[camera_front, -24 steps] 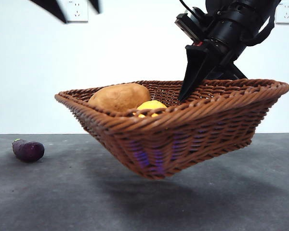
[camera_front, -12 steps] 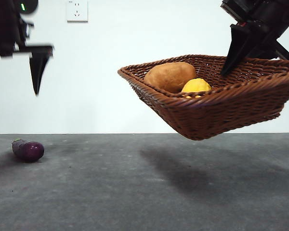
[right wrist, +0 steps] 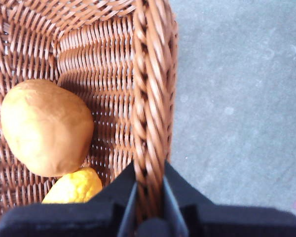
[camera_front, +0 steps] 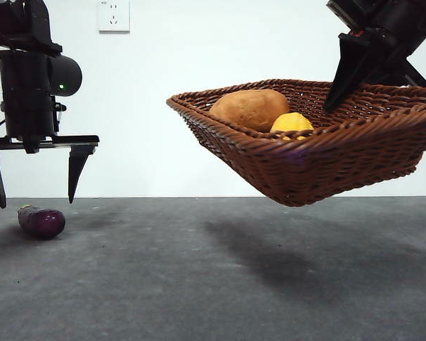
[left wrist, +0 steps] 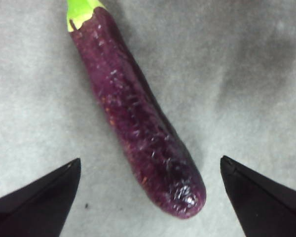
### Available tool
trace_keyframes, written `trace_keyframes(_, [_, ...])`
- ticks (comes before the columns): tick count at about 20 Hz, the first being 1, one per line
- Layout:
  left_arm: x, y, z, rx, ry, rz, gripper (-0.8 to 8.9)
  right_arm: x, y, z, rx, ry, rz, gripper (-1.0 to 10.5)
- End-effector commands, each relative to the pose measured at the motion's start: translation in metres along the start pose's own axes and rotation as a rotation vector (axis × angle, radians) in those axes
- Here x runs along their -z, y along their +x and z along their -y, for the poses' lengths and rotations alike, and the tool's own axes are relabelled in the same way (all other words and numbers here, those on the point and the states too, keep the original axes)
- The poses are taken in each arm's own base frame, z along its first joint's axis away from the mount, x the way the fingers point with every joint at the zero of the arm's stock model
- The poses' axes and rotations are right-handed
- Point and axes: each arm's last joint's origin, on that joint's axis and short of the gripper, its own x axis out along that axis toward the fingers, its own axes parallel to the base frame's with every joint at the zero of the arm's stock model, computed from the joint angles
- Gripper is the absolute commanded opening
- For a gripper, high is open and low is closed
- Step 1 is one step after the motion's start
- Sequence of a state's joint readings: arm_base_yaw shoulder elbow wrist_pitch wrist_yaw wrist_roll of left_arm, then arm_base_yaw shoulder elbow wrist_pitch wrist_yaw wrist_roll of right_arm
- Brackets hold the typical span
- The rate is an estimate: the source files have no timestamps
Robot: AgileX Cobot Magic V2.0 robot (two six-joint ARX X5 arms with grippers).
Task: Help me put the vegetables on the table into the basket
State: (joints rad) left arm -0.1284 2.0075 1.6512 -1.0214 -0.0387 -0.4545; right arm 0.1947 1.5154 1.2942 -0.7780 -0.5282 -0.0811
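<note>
My right gripper (camera_front: 341,89) is shut on the far rim of the reddish-brown wicker basket (camera_front: 326,153) and holds it tilted in the air at the right. In the right wrist view the jaws clamp the braided rim (right wrist: 149,123). The brown potato (camera_front: 248,109) and the yellow vegetable (camera_front: 292,123) lie inside the basket; both also show in the right wrist view, potato (right wrist: 45,127) and yellow vegetable (right wrist: 74,187). The purple eggplant (camera_front: 41,222) lies on the table at the far left. My left gripper (camera_front: 34,188) hangs open just above it, jaws on either side of the eggplant (left wrist: 138,118).
The dark grey table (camera_front: 213,277) stretches across the foreground, with the basket's shadow under it. A white wall with a socket (camera_front: 113,15) stands behind.
My left gripper has come down over the eggplant. The basket has stayed lifted at the right, shifting to the right and slightly up.
</note>
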Motion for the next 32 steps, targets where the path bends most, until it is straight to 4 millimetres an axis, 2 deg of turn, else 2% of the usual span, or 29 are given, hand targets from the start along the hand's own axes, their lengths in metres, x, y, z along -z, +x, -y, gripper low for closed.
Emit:
trace_keyframes(1, [-0.001, 0.017, 0.002, -0.015, -0.015, -0.034, 4.75, -0.002, -0.003, -0.003, -0.021, -0.019, 0.021, -0.1])
trace_keyframes(4, [-0.002, 0.023, 0.002, -0.016, -0.019, -0.034, 4.58, -0.002, -0.003, -0.003, -0.021, -0.024, 0.022, -0.1])
trace_keyframes(6, [-0.003, 0.026, 0.003, -0.025, -0.019, -0.033, 3.31, -0.002, -0.003, -0.003, -0.022, -0.023, 0.021, -0.1])
trace_keyframes(8, [-0.002, 0.03, 0.003, -0.032, -0.017, -0.048, 3.21, -0.002, -0.003, -0.003, -0.021, -0.03, 0.02, -0.1])
trace_keyframes(11, [-0.003, 0.031, 0.003, -0.027, -0.008, -0.041, 0.59, -0.002, -0.003, -0.003, -0.021, -0.033, 0.022, -0.1])
trace_keyframes(13, [-0.004, 0.031, 0.004, -0.023, -0.005, -0.034, -0.08, -0.002, -0.003, -0.003, -0.021, -0.033, 0.021, -0.1])
trace_keyframes(20, [-0.006, 0.031, 0.006, 0.01, 0.106, -0.015, -0.07, -0.002, -0.003, -0.003, -0.02, -0.033, 0.021, -0.1])
trace_keyframes(22, [-0.006, 0.024, 0.006, 0.025, 0.173, 0.007, -0.07, -0.002, -0.003, -0.003, -0.02, -0.032, 0.021, -0.1])
trace_keyframes(24, [-0.006, 0.008, 0.006, 0.042, 0.245, 0.052, -0.07, -0.002, -0.003, -0.002, -0.02, -0.029, 0.021, -0.1])
trace_keyframes(26, [-0.007, -0.018, 0.004, 0.119, 0.318, 0.126, -0.07, -0.002, -0.003, -0.002, -0.019, -0.014, 0.022, -0.1])
trace_keyframes(29, [0.002, -0.072, 0.001, 0.24, 0.5, 0.273, -0.07, -0.002, -0.003, -0.002, -0.018, -0.007, 0.02, -0.1])
trace_keyframes(32, [0.027, -0.125, -0.007, 0.278, 0.79, 0.379, -0.06, 0.0, -0.003, -0.003, -0.024, 0.009, -0.004, -0.1])
